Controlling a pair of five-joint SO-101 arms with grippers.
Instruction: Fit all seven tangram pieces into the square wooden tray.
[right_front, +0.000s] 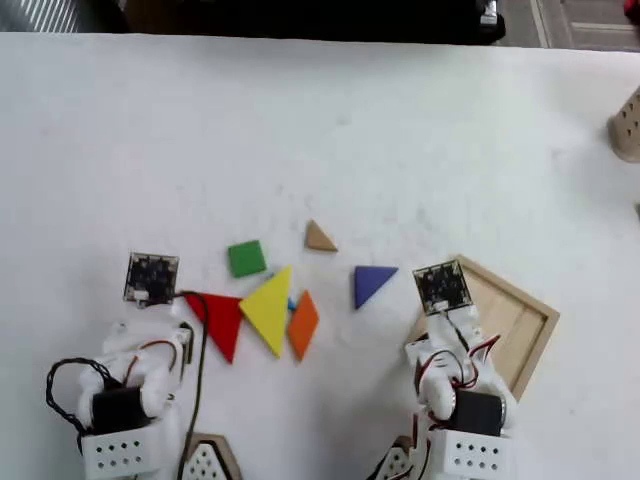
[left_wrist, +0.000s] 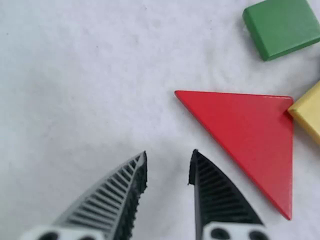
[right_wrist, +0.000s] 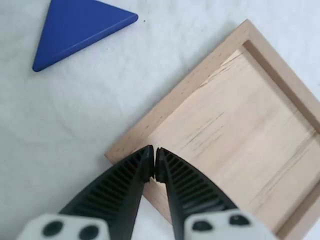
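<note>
My left gripper (left_wrist: 167, 162) hung just above the surface with its two jaws a little spread and nothing between them. My right gripper (right_wrist: 154, 157) had its jaws pressed together, also holding nothing, and it hung over the nearest corner of the square wooden tray (right_wrist: 187, 87).

I judge that each gripper was placed beside its own work. The left one was next to the pieces it could take, and the right one was at the tray that should receive them. The red triangle (left_wrist: 250, 135) lay just beside my left gripper, flat on the surface, and one of its corners touched the yellow triangle (left_wrist: 310, 112). The green square (left_wrist: 282, 25) lay farther out, apart from both.

The orange piece (right_front: 303, 324) lay against the yellow triangle, and a bit of light blue showed between them. I could not tell what shape that bit was. The tan triangle (right_front: 320, 238) lay alone toward the middle of the surface. The blue triangle (right_wrist: 75, 30) lay between the group and the tray, near the tray's rim.

The tray sat turned at an angle near the surface's near edge, toward its right side. All the pieces I could see lay outside it. The pieces that touch each other may disturb one another when one is lifted. A pale perforated object (right_front: 627, 125) stood at the right edge, well apart.
</note>
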